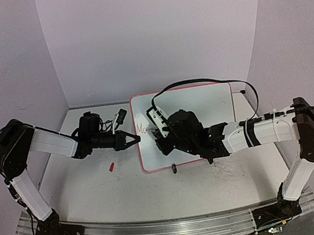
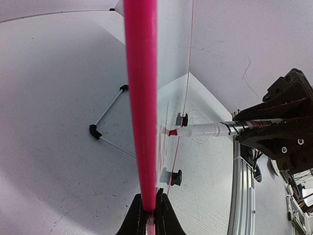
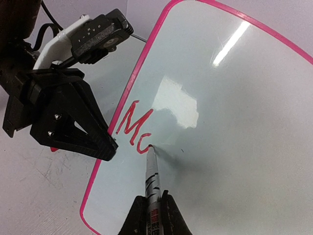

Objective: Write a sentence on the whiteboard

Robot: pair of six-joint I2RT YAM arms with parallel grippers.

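Whiteboard toward rear middle of worktop, near edge carried on 2 small black clip feet, red rim all round. Left hand pinched tight on rim at board's left edge, 1 finger on each side of it, seen from left wrist as a red bar running straight up out of the closed fingers. Right hand reaching in from the right over the panel, clamped on marker, barrel sticking out forward between the fingers, red tip touching glossy surface near left edge. Sentence barely started: 2 red letters only, capital M, then a small round one at the marker tip, c or o, cannot tell which. Marker tip just beside left hand's fingertips, not touching them. Small red cap lying loose on worktop, near board's near-left corner, below left hand.
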